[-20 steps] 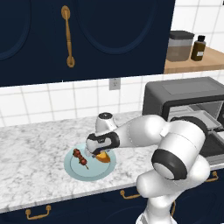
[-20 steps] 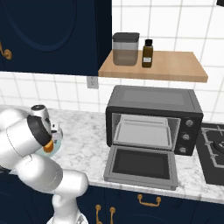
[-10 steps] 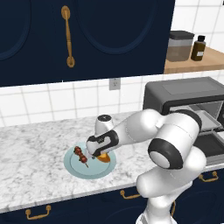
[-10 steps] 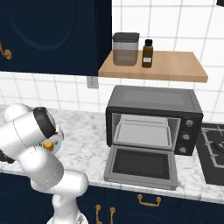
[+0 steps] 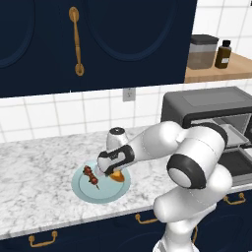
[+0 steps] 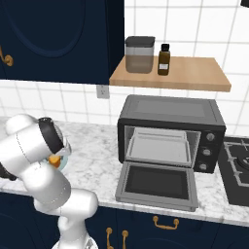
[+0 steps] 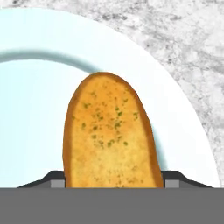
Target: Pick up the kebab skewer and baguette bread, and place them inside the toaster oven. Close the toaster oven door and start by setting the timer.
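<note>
Left base view first: the gripper [image 5: 109,172] is down on the pale blue plate [image 5: 86,192], which lies on the marble counter [image 5: 34,172] left of the toaster oven [image 5: 206,106]. Compared with a second ago the hand sits lower and tighter over the baguette bread [image 5: 117,175], of which just an orange end peeks out under the wrist. The kebab skewer [image 5: 91,176] lies just beside it on the plate's left half, apart from the hand and untouched.

Right base view: the arm's white body hides most of the plate — a bit of its rim [image 6: 66,151] and a sliver of the loaf [image 6: 55,161] show past the elbow. Further right the toaster oven door [image 6: 158,184] hangs fully open, flat toward the near edge of the counter, and the metal tray [image 6: 158,147] inside is bare. Neither item is in yet.

Hand view: the baguette [image 7: 109,135] fills the middle, running straight down between the two dark fingertips [image 7: 52,178], which flank its near end closely. The jaws have been narrowing from wide open, yet whether the pads already press the crust I cannot tell. Judged from this, the bread goes first and the grasp is just being made — the lift comes next.
</note>
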